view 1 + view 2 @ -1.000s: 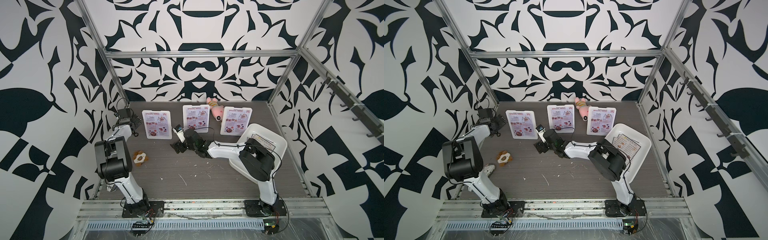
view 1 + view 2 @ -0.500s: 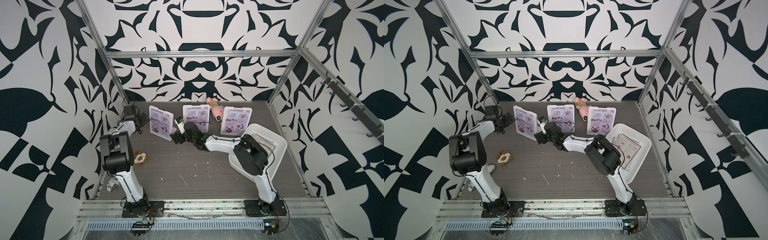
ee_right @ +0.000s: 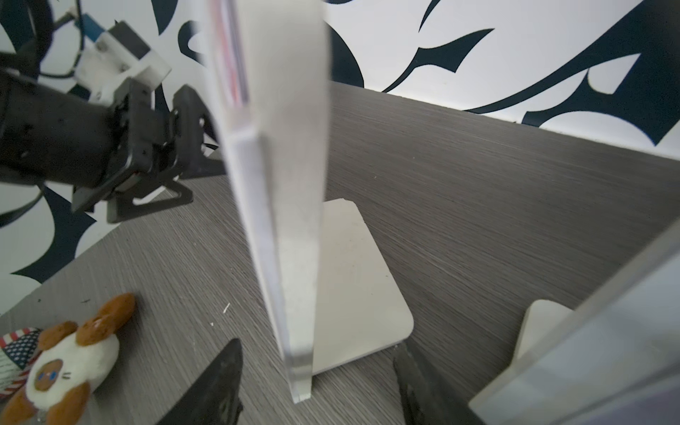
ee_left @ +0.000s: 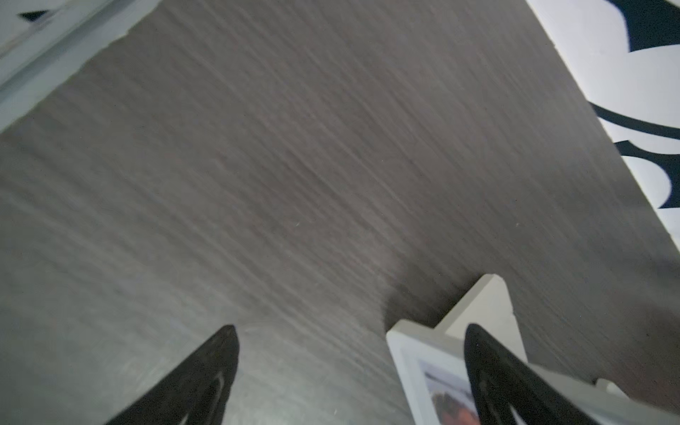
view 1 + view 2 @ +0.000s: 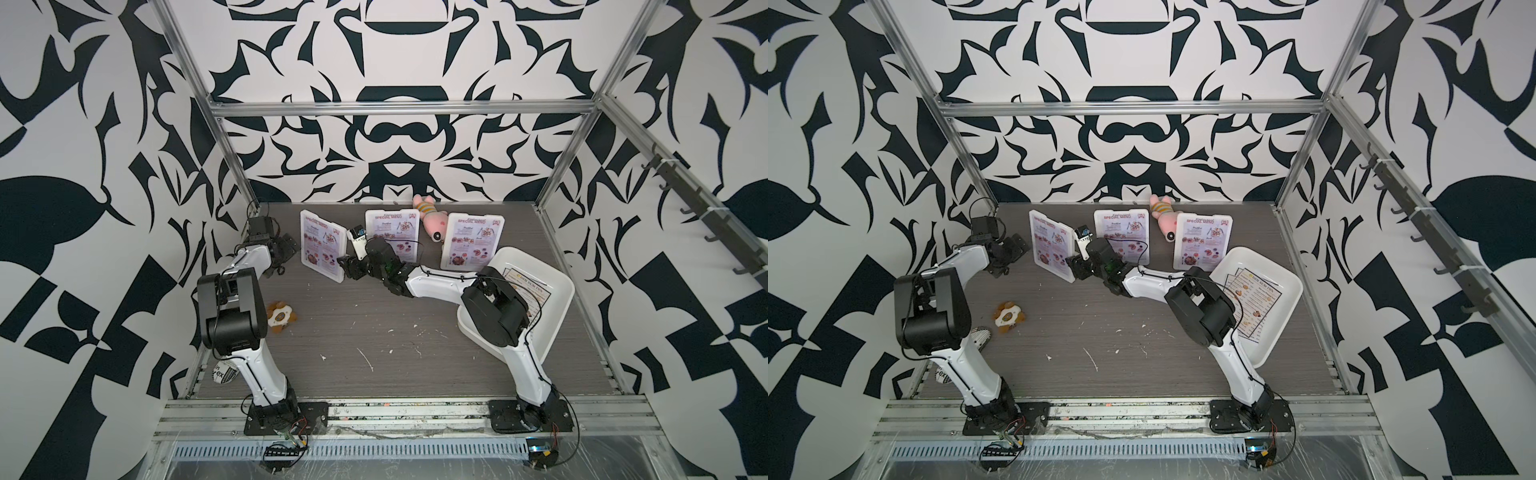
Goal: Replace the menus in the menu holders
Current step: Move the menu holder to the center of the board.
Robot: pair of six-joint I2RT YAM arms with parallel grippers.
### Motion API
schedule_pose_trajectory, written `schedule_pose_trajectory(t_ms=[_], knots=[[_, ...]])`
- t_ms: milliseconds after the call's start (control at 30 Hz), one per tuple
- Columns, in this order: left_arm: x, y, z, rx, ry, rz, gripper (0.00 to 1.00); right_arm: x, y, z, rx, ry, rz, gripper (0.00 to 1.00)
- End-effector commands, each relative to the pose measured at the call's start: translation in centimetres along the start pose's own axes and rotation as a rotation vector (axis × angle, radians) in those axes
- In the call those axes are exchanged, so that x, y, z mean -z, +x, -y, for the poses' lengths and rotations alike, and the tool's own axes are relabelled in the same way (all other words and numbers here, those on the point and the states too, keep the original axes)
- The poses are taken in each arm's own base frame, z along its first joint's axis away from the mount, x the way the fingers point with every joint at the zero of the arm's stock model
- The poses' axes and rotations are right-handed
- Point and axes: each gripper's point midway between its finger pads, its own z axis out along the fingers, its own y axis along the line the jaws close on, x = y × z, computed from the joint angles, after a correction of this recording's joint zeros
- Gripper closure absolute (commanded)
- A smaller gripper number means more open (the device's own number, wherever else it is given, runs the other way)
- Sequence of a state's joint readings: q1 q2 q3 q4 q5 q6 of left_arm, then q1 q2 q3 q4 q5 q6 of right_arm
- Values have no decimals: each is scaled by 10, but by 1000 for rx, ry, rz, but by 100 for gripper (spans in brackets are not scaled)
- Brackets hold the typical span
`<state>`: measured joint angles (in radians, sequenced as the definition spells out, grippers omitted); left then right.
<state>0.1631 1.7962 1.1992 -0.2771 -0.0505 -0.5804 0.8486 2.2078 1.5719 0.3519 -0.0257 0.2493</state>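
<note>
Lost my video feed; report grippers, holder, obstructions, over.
Left jaws open beside the angled white plastic menu holder, pink paper menu inside. Right jaws open, straddling its side edge, not clamped. Brown-and-white plush toy lies clear.

Both top views look steeply down from high at the front, sharing the whole bench (image 5: 374, 324). The wrist cameras sit low, close above it; both catch the leftmost menu holder (image 3: 287, 220).
</note>
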Motion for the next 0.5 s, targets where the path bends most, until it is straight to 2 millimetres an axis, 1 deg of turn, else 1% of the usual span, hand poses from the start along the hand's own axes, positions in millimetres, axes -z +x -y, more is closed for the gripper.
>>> schedule_pose_trajectory(t_ms=[0,233,367,467], knots=[[22,1,-10,21,-61,33,3,4,-42,-15,-23,-37,112,39],[45,4,-7,11,-46,62,3,-1,-46,-17,-48,-59,141,54],[50,5,-7,8,-42,71,3,0,-49,-23,-71,-94,154,66],[52,5,-6,4,-39,72,3,2,-51,-26,-79,-111,163,71]])
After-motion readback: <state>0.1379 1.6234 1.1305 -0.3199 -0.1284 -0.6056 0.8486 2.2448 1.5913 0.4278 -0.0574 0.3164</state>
